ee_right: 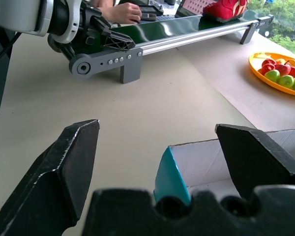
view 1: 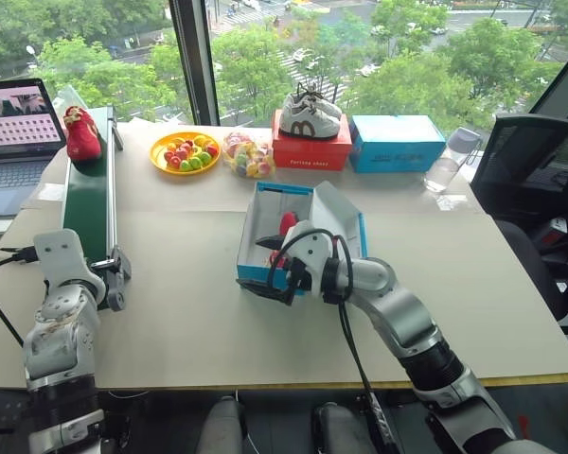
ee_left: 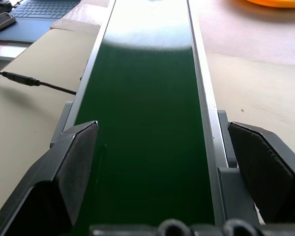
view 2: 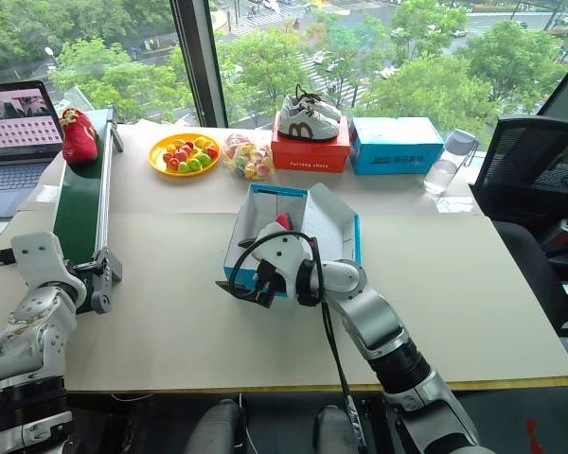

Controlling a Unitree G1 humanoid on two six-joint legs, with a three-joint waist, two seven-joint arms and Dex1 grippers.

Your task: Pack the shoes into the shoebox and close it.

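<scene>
The blue shoebox [view 1: 251, 227] stands open in the middle of the table, its lid [view 1: 346, 219] leaning up on the right. One red shoe [view 1: 288, 223] lies inside it. The other red shoe [view 1: 81, 132] sits at the far end of the green conveyor belt [view 1: 87, 194]. My right gripper [view 1: 265, 270] is open at the box's near left corner [ee_right: 171, 172], which shows between its fingers, and it holds nothing. At the near end of the belt [ee_left: 147, 113] my left gripper [ee_left: 162, 162] is open and empty, a finger on either side of it.
Along the back stand an orange fruit plate [view 1: 185, 151], a bag of sweets [view 1: 246, 154], a red box [view 1: 310, 151] topped with white sneakers [view 1: 310, 115], a plainer blue box [view 1: 396, 142] and a bottle [view 1: 452, 159]. A laptop [view 1: 14, 123] and a person's hand [ee_right: 128, 11] are beyond the belt.
</scene>
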